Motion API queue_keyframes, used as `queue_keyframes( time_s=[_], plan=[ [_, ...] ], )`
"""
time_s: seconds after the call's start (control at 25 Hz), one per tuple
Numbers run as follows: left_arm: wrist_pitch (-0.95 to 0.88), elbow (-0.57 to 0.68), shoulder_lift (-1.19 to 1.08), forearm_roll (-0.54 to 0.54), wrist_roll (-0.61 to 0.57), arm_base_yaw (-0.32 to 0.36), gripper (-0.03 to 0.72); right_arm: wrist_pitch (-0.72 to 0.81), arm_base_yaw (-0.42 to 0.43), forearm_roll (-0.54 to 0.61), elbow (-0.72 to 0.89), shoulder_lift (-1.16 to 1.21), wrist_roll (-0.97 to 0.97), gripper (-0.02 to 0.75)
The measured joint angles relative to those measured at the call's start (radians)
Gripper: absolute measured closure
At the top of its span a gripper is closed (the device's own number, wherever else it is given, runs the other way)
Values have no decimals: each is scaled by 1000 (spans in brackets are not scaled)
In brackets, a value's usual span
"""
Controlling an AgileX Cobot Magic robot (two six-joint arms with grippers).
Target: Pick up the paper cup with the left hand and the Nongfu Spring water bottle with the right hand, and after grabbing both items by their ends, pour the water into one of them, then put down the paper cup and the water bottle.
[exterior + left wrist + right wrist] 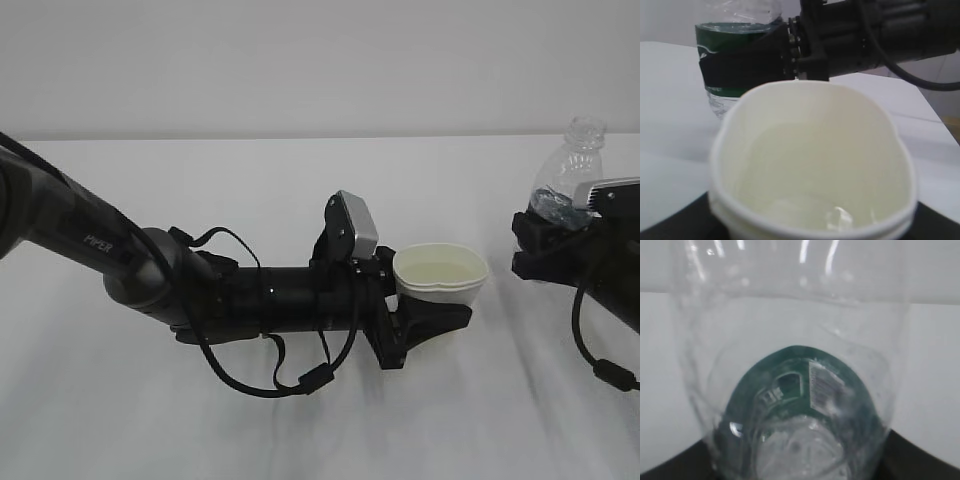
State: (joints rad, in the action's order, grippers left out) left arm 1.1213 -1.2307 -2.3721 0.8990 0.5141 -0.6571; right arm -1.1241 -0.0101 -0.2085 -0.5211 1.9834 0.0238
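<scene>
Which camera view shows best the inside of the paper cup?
The left wrist view: it looks straight into the paper cup, showing the pale bottom. The exterior view shows the cup smaller, from the side above. The right wrist view shows none of it.

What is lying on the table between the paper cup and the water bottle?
Nothing: in the exterior view, only bare white table separates the paper cup from the water bottle.
</scene>
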Motion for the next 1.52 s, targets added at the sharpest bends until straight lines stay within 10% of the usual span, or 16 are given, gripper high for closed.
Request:
queue_keyframes(
  time_s=[1.52],
  plan=[
    [0,0,0,10,0,0,258,-16,0,-2,-211,226,26,350]
  ],
)
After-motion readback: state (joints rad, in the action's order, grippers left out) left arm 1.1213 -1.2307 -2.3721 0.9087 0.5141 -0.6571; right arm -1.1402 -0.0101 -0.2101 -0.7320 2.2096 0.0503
